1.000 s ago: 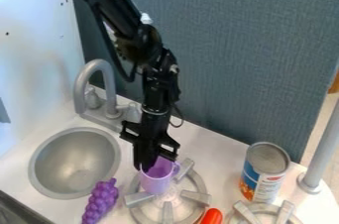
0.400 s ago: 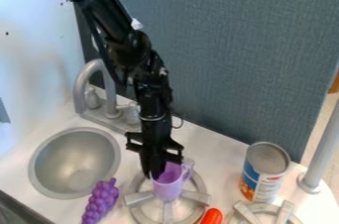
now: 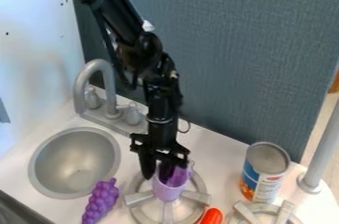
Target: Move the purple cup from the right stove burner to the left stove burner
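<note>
Behind the white bench [image 3: 212,141], a blue-grey board [image 3: 232,54] is standing as a backdrop. Down from eleven o'clock the black arm [image 3: 126,25] is hanging, its pincer [image 3: 157,176] pointing steeply downward, probably because the purple cup [image 3: 168,192] is opening upward. The pincer is standing slightly wide, seemingly straddling the rim's nine o'clock side, one finger outside and the other in the mouth, an arrangement suited to gripping a thin wall; whether both are pressing on it, I cannot tell. The cup is sitting upright on the burner [image 3: 195,196], whose spokes are seemingly giving its base support. From the cup, purple toy grapes [image 3: 101,201] are lying towards eight o'clock, low beside the round sink [image 3: 73,156], while the faucet [image 3: 98,64] is arching at eleven. A can [image 3: 263,173] is standing at three o'clock on its flat end, which is likely keeping it steady. Between four and five, an orange-red thing [image 3: 212,216] is resting near a second burner [image 3: 285,213].
</note>
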Controlling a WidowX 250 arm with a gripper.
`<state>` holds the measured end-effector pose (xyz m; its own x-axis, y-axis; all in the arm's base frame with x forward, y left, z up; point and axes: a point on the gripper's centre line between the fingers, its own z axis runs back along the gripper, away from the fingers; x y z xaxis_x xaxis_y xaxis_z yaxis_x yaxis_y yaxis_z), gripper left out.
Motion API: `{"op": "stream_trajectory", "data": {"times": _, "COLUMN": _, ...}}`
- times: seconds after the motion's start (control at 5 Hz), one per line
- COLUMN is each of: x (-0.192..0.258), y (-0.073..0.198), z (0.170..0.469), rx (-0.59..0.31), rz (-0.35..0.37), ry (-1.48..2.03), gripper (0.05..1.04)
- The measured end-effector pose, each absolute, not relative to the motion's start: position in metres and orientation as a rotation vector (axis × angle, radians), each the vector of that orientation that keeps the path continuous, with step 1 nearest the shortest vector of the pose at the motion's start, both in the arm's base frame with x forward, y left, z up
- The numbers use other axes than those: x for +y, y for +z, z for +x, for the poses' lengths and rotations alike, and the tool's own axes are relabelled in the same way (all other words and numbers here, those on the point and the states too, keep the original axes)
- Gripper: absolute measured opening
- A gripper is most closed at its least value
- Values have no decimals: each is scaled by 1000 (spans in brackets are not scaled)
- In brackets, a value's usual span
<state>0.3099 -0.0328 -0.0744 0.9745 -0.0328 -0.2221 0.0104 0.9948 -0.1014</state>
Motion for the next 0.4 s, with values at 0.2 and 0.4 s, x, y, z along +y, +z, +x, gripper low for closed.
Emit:
{"op": "stream_trajectory", "data": {"times": 0.2, "x": -37, "y": -56, "z": 311, "rx": 165, "rz": -97, "ry": -28, "gripper": 920}}
{"op": "stream_trajectory", "data": {"times": 0.4, "x": -38, "y": -38, "z": 297, "rx": 137, "rz": -110, "ry": -37, "gripper": 1008}}
